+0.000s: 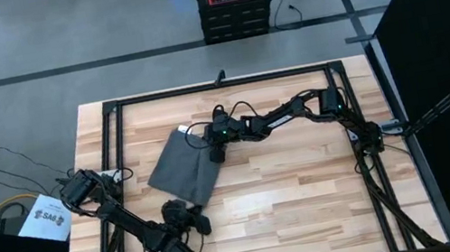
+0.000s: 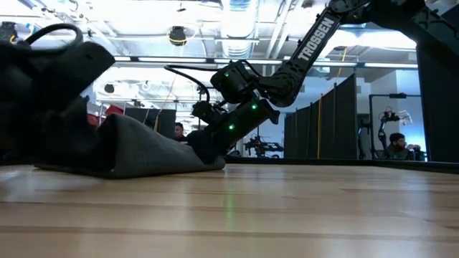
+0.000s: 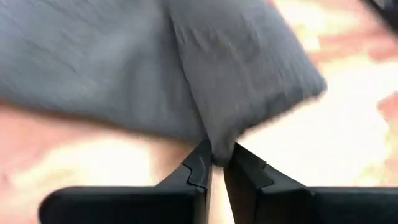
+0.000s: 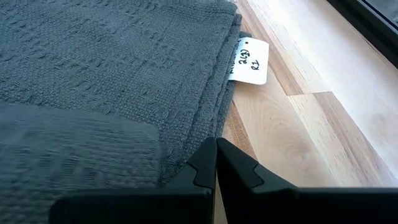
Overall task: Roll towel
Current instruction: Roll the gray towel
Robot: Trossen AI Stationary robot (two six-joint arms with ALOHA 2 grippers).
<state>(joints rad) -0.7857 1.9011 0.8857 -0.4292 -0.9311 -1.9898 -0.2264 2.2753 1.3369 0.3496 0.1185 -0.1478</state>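
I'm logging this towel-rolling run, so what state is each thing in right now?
towel: folded flat on the table, one corner lifted, not rolled.
white tag: lying on the wood at the towel's edge.
left gripper: shut on the towel's corner.
right gripper: shut, fingertips at the towel's edge.
table: bare wood around the towel.

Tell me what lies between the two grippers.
The towel, seen in the high view: it spans from the left gripper, pinching its near corner, to the right gripper at its far edge. Bare table lies alongside.
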